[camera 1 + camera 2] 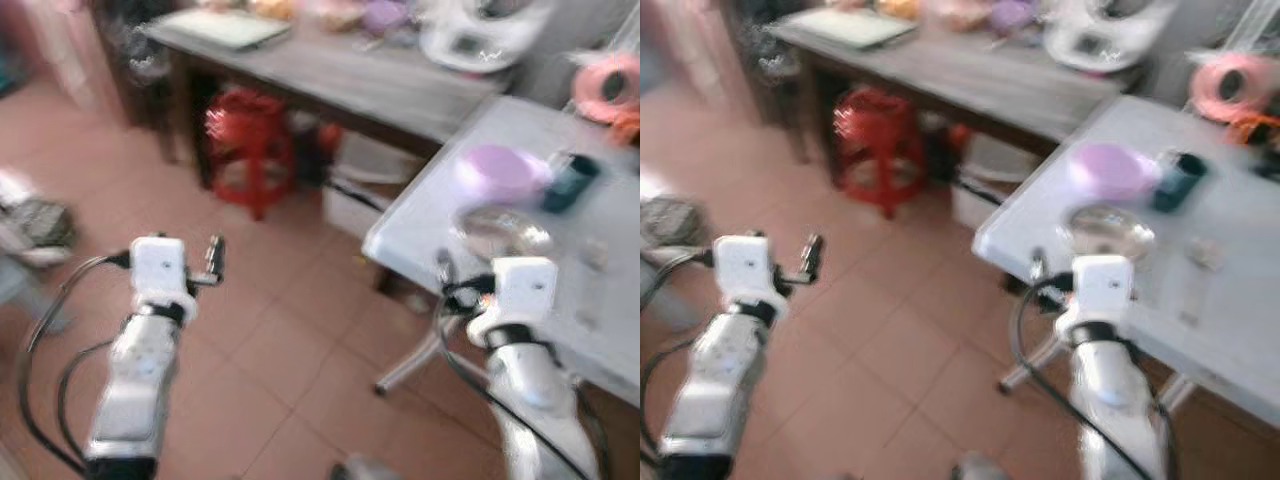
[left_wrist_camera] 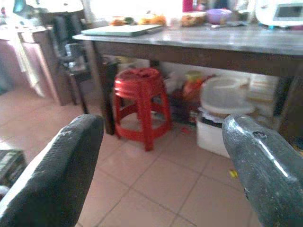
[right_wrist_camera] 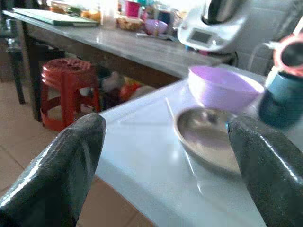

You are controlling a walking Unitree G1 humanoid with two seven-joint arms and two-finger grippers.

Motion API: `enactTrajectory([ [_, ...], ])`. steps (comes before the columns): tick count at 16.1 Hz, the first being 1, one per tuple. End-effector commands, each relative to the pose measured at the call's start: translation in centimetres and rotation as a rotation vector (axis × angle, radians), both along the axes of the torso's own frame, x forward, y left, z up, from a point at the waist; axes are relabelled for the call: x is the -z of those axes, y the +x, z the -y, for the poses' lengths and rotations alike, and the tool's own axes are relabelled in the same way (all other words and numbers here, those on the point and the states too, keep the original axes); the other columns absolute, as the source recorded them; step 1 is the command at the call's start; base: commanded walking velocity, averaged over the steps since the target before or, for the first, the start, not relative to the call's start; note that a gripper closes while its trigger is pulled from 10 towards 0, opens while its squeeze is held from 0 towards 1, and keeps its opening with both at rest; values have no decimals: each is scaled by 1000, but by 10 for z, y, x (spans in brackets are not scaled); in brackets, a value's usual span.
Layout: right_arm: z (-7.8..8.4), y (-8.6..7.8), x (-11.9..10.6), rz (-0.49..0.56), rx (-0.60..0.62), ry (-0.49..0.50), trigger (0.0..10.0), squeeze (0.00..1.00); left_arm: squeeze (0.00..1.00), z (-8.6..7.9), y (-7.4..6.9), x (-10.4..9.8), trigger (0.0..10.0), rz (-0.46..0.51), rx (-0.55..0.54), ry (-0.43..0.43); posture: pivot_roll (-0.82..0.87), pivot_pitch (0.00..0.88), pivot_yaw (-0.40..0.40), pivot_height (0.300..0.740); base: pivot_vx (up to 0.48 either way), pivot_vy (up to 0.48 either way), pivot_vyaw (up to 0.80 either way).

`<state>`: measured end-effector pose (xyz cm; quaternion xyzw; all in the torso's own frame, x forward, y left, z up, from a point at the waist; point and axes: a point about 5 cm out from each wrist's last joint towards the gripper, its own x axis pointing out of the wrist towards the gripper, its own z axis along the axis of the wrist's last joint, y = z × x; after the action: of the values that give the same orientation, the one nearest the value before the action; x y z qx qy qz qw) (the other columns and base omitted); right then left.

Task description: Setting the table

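A white folding table [image 1: 420,225] stands at my right. On it are a purple bowl [image 1: 497,172], a shallow steel dish [image 1: 500,232] in front of the bowl, and a dark teal cup [image 1: 570,183] to the bowl's right. My right gripper [image 3: 165,156] is open just off the table's near corner, a little above its top, and the steel dish [image 3: 208,137] lies a short way ahead of its fingers. My left gripper [image 2: 161,156] is open and empty over the tiled floor, pointing towards a red stool [image 2: 142,101].
A long grey counter [image 1: 350,75] runs along the back with a white appliance [image 1: 480,35] and food items on it. The red stool [image 1: 250,145] and a white box [image 1: 350,205] sit under it. A pink tape roll [image 1: 610,85] lies at the table's far side. Open tiled floor lies at left.
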<state>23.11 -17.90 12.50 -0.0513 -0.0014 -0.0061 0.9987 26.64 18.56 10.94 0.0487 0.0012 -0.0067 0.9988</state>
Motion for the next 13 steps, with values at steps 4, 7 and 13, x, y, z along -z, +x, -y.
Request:
enactTrajectory([
  [4,0,0,-2,5,0,-4,10000,0,0,5,0,1,10000,0,27,-6,-63,17,-7,740,0,0,-800],
  [7,-1,1,-1,6,0,-2,10000,0,0,6,0,1,10000,-3,40,-13,-62,13,-6,740,0,0,-800],
  [13,0,4,-2,13,1,-2,10000,0,0,8,5,0,10000,2,51,2,-63,0,0,740,0,0,-800],
])
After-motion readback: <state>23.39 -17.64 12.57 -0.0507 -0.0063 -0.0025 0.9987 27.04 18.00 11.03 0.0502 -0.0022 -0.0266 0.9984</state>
